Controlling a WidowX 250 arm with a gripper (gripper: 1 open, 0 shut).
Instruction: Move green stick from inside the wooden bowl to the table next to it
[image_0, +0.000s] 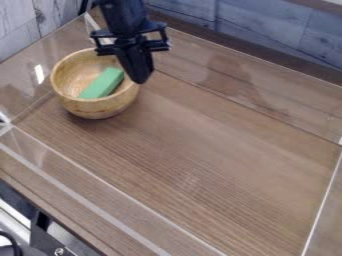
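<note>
At left, the wooden bowl (94, 86) stands on the tabletop (201, 150), near its clear plastic wall (24, 72). The green stick (102, 83) lies tilted inside the bowl. Just right of it, above the bowl's right rim, the black hand (138, 72) points downward, fingers pressed together, holding nothing.

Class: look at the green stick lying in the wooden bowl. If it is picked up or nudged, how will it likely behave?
The green stick looks like a solid flat-sided block, so probably stiff and unlikely to roll. It seems small, so probably light. Leaning on the wooden bowl's curved inside, it may slide if nudged.
</note>
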